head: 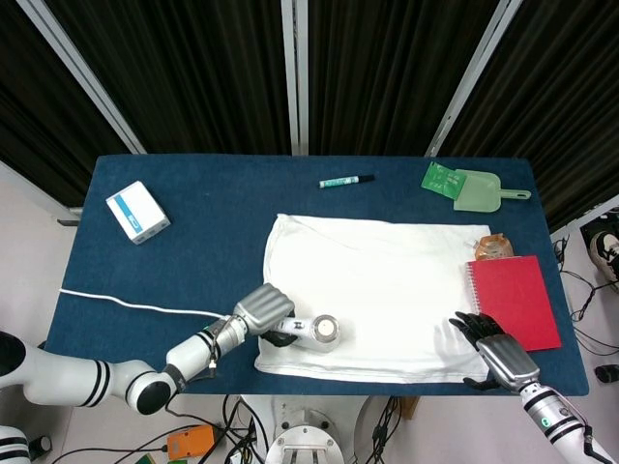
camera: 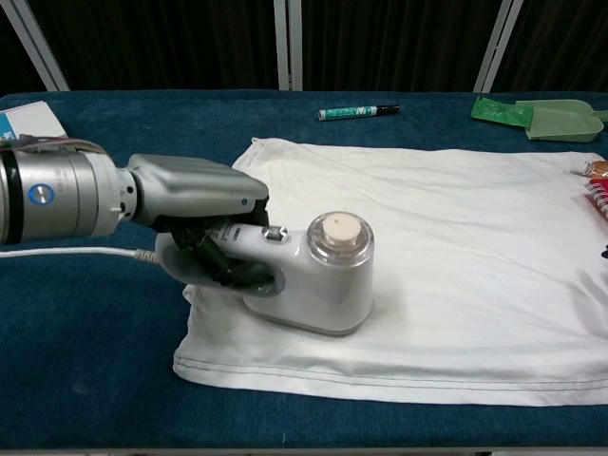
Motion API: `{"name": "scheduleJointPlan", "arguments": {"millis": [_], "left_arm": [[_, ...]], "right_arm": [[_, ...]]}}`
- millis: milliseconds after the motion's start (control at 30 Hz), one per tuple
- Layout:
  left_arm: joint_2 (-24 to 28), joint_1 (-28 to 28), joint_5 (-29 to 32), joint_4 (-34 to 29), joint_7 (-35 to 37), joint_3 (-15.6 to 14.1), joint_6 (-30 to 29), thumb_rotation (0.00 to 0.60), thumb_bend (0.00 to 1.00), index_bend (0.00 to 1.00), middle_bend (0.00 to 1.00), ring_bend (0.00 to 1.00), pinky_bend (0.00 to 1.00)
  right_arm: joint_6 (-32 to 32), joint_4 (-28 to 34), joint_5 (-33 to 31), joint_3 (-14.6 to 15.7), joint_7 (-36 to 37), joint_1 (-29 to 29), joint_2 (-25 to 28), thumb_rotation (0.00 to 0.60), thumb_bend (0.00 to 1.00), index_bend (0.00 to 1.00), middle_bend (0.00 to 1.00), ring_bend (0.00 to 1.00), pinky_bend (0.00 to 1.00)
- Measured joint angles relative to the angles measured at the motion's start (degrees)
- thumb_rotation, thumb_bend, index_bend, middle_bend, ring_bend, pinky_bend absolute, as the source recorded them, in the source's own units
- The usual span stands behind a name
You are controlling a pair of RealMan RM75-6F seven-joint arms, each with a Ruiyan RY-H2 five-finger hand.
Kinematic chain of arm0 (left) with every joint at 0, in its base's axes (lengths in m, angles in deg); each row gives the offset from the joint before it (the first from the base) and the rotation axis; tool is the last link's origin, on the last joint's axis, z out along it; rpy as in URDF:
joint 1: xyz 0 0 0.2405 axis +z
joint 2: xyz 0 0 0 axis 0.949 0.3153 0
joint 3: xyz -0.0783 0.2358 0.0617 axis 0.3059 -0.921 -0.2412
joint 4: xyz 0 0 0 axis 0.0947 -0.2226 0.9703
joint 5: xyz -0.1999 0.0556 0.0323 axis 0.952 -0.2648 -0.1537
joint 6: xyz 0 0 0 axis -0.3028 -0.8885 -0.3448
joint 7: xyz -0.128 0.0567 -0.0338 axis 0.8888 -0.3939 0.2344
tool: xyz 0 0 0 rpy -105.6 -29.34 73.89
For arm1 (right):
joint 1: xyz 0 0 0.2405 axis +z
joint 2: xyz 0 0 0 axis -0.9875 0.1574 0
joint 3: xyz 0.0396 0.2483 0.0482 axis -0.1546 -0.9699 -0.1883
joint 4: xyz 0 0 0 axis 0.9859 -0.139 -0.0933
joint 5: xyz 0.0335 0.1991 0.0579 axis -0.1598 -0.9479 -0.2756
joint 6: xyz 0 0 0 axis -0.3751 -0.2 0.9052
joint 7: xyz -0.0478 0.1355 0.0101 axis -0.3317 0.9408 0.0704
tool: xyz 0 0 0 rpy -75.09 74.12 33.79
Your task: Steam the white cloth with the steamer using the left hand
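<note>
Chest view: left hand [camera: 199,204] wrapped round handle of steamer [camera: 313,275], fingers [camera: 214,261] curled through the handle loop, firm grasp. Steamer sits flat on white cloth [camera: 446,256], near cloth's front-left corner, round cap facing up. White cord [camera: 66,253] runs off to the left from steamer's rear, lying on the blue table [camera: 95,351]. Cloth spread flat w/ a few soft wrinkles, stitched hem along the near edge.

Head view: same grasp seen from above, left hand [head: 261,311] on steamer [head: 311,330] at cloth's [head: 387,290] near-left corner. Right hand [head: 491,350] at table's front-right edge, just beside cloth's near-right corner, dark fingers [head: 469,326] spread apart, holding nothing. Red notebook [head: 515,300] beside cloth's right edge, small brown packet [head: 491,248] at its top end. Green dustpan [head: 477,188] far right at the back, green marker [head: 346,181] at back centre, apart from cloth. White-and-blue box [head: 137,212] far left, well apart from everything else.
</note>
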Motion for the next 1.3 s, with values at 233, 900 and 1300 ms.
{"name": "scheduleJointPlan", "arguments": {"millis": [233, 900, 1300], "left_arm": [[-2.79, -0.3, 2.02, 7.42, 2.66, 3.06, -0.85, 0.333, 0.66, 0.79, 0.92, 0.72, 0.62], [-7.22, -3.07, 5.24, 9.99, 0.07, 1.91, 1.78, 0.284, 0.65, 0.79, 0.92, 0.72, 0.62], [-2.99, -3.31, 2.22, -1.12, -2.46, -0.94, 0.69, 0.233, 0.65, 0.79, 0.91, 0.71, 0.62]], "right_arm": [[0.07, 0.07, -0.34, -0.08, 0.02, -0.09, 0.05, 0.6, 0.35, 0.0, 0.0, 0.0, 0.0], [-0.56, -0.15, -0.74, -0.13, 0.11, 0.15, -0.24, 0.6, 0.35, 0.0, 0.0, 0.0, 0.0], [0.63, -0.33, -0.4, -0.13, 0.76, -0.28, -0.18, 0.6, 0.35, 0.0, 0.0, 0.0, 0.0]]}}
